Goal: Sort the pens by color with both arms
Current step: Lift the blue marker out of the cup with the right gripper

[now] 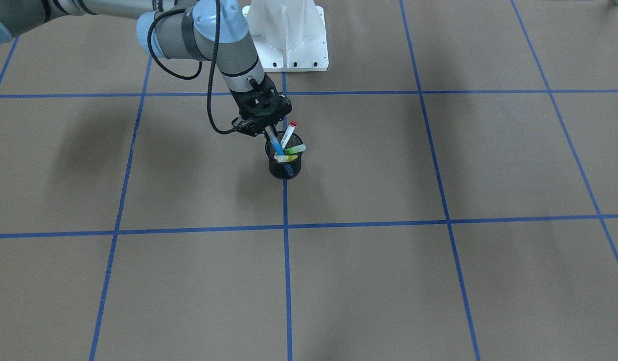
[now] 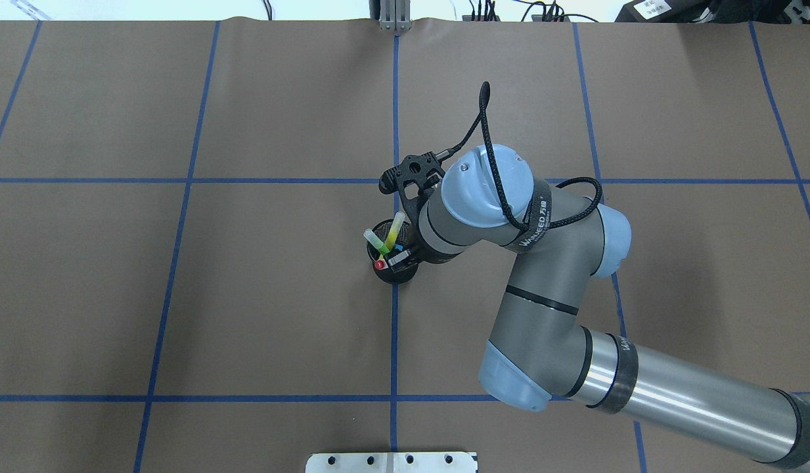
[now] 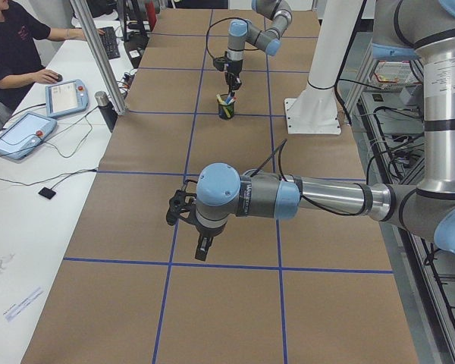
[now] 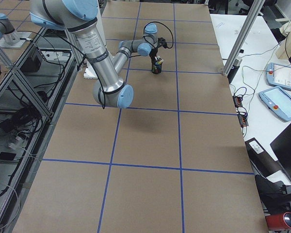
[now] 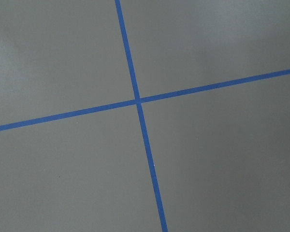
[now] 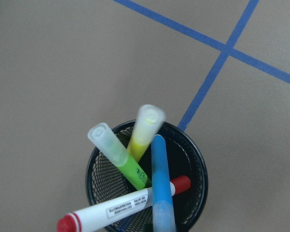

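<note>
I find nothing sorted yet: all four pens [image 6: 121, 162] stand in the cup [image 6: 97, 180]. The right fingers [image 1: 253, 128] appear closed on the blue pen [image 6: 160, 179]; whether the left fingers [image 3: 204, 247] are wide or narrow, I cannot tell.

Brown paper counter [image 2: 247, 295] gridded in blue tape [image 2: 393, 328]; along its far side, a white desk [image 3: 30, 212] with tablets [image 3: 21, 133]; aluminium post [image 3: 98, 53] between.

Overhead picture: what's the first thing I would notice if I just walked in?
Probably the big grey right arm with light-blue caps, reaching in from the lower right. Just under its right gripper a black mesh cup stands on a blue tape line. It holds a blue pen, a lime green pen, a yellow pen and a white pen with a red cap.
</note>
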`<state>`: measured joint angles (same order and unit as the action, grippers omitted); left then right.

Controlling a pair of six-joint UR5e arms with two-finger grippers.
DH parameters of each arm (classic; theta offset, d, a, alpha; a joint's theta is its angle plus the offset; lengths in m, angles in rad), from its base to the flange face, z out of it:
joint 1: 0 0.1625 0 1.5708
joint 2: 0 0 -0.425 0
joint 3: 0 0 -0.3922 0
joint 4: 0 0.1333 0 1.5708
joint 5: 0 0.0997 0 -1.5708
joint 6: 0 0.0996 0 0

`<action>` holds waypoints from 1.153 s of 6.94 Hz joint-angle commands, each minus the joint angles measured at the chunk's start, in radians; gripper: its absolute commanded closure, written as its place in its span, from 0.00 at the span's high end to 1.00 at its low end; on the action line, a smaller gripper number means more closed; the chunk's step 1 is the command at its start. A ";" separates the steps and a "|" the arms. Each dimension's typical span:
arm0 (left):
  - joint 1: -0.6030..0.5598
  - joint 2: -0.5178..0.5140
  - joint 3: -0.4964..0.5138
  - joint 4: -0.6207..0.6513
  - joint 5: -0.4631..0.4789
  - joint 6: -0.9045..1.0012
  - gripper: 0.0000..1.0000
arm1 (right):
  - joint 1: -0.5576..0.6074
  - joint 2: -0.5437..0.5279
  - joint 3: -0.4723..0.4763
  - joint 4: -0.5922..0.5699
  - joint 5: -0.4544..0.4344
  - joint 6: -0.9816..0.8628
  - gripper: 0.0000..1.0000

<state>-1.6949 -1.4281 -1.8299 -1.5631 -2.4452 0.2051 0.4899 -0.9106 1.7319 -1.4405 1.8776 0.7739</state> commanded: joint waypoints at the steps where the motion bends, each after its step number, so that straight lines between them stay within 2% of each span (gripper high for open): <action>1: 0.000 0.000 0.001 0.000 0.000 -0.001 0.99 | 0.019 0.012 0.006 -0.001 0.014 0.001 0.17; 3: 0.001 0.000 0.001 0.000 0.000 -0.001 0.99 | 0.050 0.013 0.035 -0.017 0.075 0.005 0.18; 4: 0.001 -0.002 0.001 0.000 0.000 -0.001 0.99 | 0.071 0.009 0.075 -0.065 0.106 0.007 0.18; 5: 0.001 -0.005 0.001 0.000 0.000 -0.003 0.99 | 0.076 0.006 0.133 -0.139 0.107 0.005 0.18; 8: 0.004 -0.008 0.001 0.000 -0.005 -0.003 0.99 | 0.131 -0.002 0.225 -0.256 0.109 0.008 0.19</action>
<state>-1.6919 -1.4350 -1.8281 -1.5631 -2.4463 0.2026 0.5960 -0.9101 1.9170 -1.6447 1.9855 0.7807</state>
